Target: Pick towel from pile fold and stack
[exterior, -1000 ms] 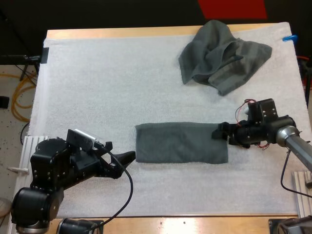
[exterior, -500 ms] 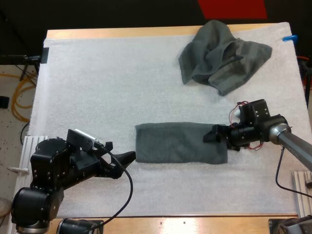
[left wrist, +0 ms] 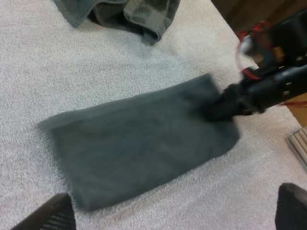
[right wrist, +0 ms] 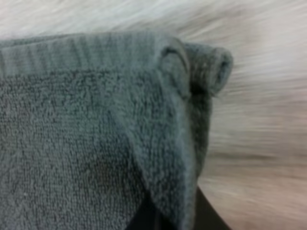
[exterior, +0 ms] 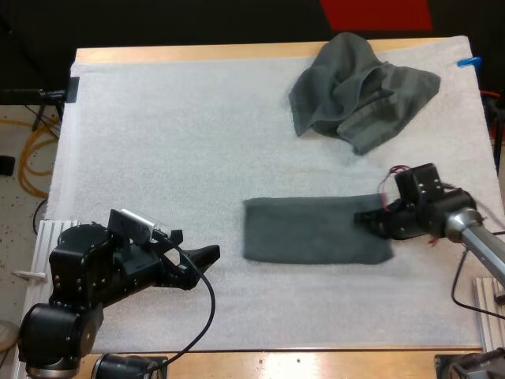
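Grey-green folded towel (exterior: 312,242) has slid rightward across the white mat (exterior: 158,142), dragged by my right gripper (exterior: 369,219), jaws pinched on its right edge (likely toward a stacking spot). Meanwhile my left gripper (exterior: 207,254) waits wide open; the crumpled towel (exterior: 359,91) lies at the far side.

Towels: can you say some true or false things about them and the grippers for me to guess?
1. The folded towel lies flat on the mat. True.
2. The crumpled towel sits on top of the folded towel. False: they lie apart, with the crumpled one farther back.
3. The right gripper pinches the folded towel's end. True.
4. The left gripper holds the folded towel. False: it is open and clear of the towel.
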### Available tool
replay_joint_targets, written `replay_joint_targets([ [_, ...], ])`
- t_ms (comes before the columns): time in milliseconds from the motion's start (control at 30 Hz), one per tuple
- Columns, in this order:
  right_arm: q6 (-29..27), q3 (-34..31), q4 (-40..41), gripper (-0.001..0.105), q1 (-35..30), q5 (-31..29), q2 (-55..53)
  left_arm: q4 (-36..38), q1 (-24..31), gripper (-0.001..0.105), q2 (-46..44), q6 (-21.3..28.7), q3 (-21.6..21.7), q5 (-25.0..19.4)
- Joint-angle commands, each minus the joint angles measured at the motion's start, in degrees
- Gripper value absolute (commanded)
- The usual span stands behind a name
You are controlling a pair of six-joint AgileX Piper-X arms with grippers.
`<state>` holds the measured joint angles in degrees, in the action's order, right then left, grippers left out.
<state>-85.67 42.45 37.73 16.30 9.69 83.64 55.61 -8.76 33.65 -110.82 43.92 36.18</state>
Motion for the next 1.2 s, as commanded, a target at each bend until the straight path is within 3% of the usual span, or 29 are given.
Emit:
replay_joint_targets([
  [0, -3.0, 0.8, 3.7, 0.001, 0.0, -9.4, -2.3, -0.1, 0.0, 0.080, 0.0, -0.4, 0.2, 0.5],
  [100, -8.2, 2.6, 9.5, 0.001, 0.0, -19.6, -5.4, -0.1, 0.0, 0.080, 0.0, -0.4, 0.2, 0.5],
  [233, -10.6, 5.2, 12.9, 0.001, 0.0, -22.6, -7.2, -0.1, 0.0, 0.080, 0.0, -0.4, 0.2, 0.5],
  [333, -7.1, 7.2, 13.8, 0.001, 0.1, -17.0, -7.3, -0.1, 0.0, 0.080, 0.0, -0.4, 0.2, 0.5],
  [467, 3.7, 8.1, 10.4, 0.001, 0.4, -1.5, -7.3, -0.1, 0.0, 0.080, 0.0, -0.4, 0.2, 0.5],
  [600, 11.4, 8.1, 5.3, 0.001, 3.4, 5.2, -5.7, -0.1, 0.0, 0.080, 0.0, -0.4, 0.2, 0.5],
  [867, 21.2, 8.1, -5.1, 0.001, 11.6, 9.3, 0.9, -0.1, 0.0, 0.080, 0.0, -0.4, 0.2, 0.5],
  [1167, 21.5, 8.1, -10.2, 0.002, 16.1, 11.6, 2.8, -0.1, 0.0, 0.080, 0.0, -0.4, 0.2, 0.5],
])
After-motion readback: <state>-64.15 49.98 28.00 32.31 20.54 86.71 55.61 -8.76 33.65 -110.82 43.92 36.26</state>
